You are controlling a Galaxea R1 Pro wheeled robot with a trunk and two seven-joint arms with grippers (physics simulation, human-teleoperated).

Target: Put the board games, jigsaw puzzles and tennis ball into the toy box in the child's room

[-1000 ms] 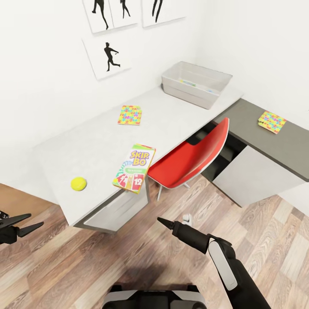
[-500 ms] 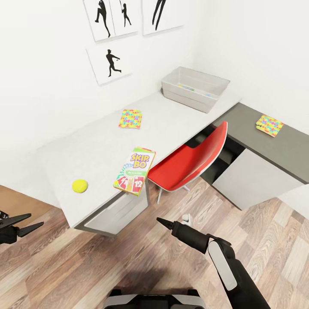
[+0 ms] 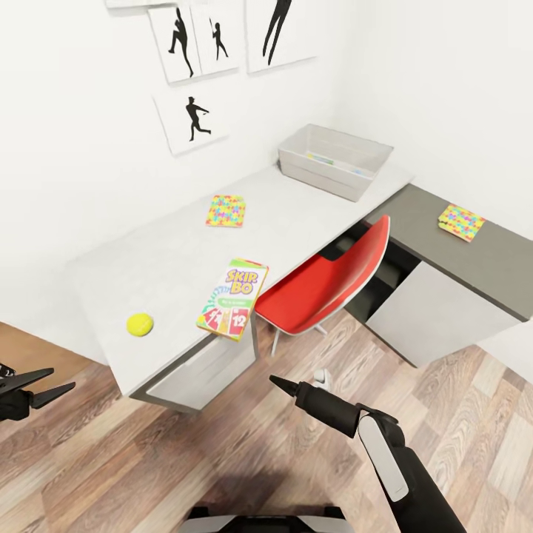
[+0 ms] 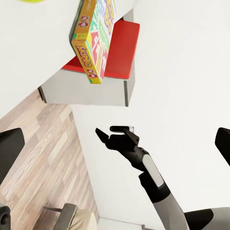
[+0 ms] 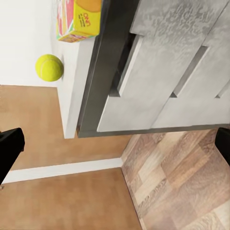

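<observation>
Spanning the corner of the child's room, the table [image 3: 178,252] carries the toy box [image 3: 333,160] at its far end against the wall. A red chair [image 3: 326,281] is tucked beneath. One jigsaw puzzle [image 3: 226,210] lies mid-desk, another [image 3: 461,222] on the dark cabinet top. The "SKIP-BO" board game [image 3: 233,297] overhangs the near edge, its long axis running toward the wall, with the tennis ball [image 3: 139,324] beside it. Both grippers hang over the floor, well short of the desk: the left gripper [image 3: 52,386] shows its fingers spread, while the right gripper [image 3: 275,381] is too edge-on to tell.
</observation>
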